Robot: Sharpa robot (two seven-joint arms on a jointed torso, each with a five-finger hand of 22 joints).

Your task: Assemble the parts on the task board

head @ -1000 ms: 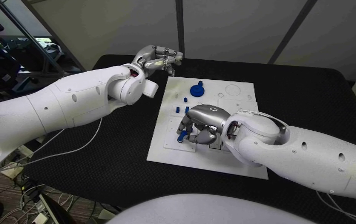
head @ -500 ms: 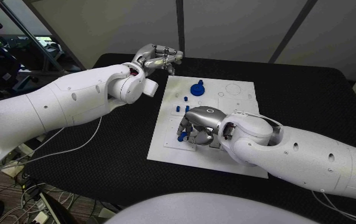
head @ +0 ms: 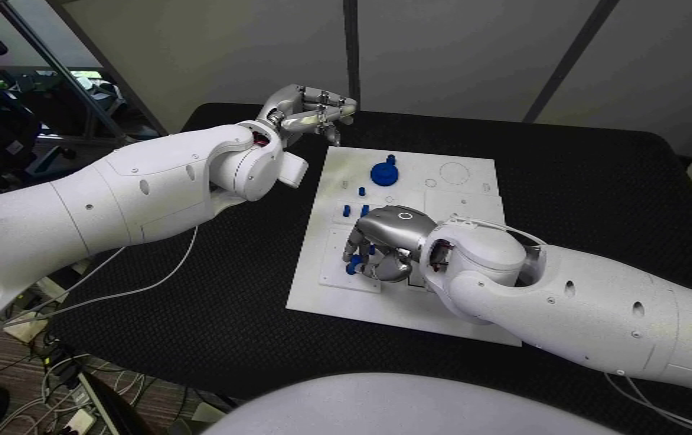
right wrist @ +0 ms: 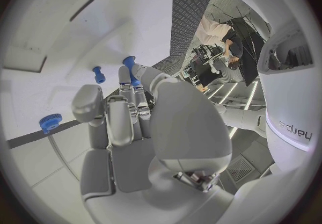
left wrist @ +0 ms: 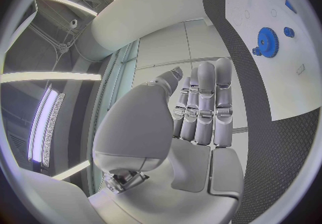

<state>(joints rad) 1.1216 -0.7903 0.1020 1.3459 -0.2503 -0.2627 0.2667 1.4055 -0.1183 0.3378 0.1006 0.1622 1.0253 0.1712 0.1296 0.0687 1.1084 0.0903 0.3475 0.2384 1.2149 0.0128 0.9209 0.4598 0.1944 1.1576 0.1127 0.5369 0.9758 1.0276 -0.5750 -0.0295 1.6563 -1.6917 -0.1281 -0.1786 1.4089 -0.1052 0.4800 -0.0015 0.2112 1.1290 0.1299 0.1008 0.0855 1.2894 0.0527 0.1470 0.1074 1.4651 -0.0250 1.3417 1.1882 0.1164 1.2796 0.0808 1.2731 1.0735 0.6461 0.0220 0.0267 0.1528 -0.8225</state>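
A: Where is the part being worked, and what is the state of the right hand [head: 381,247]?

B: The right hand rests low over the near-left area of the task board [head: 462,205]. A small blue peg [head: 353,267] projects from between its fingers, so the hand appears to pinch it; the remaining fingers curl inward. The left hand [head: 306,113] hovers past the board's far-left corner, fingers close together and lightly bent, holding nothing.

A: How will the peg handle?

B: Judged from its appearance: light, rigid plastic, smooth and liable to slip or tip. Grip it on the shank, leaving the end free for insertion.

A: What does each view add?

B: The right wrist view shows the peg's flanged end beyond the fingertips, a second loose peg [right wrist: 99,74] just beside it on the board, and the blue gear [right wrist: 50,122] further off. The head view places the gear [head: 384,173] near the board's far-left edge. The left wrist view confirms an unloaded palm.
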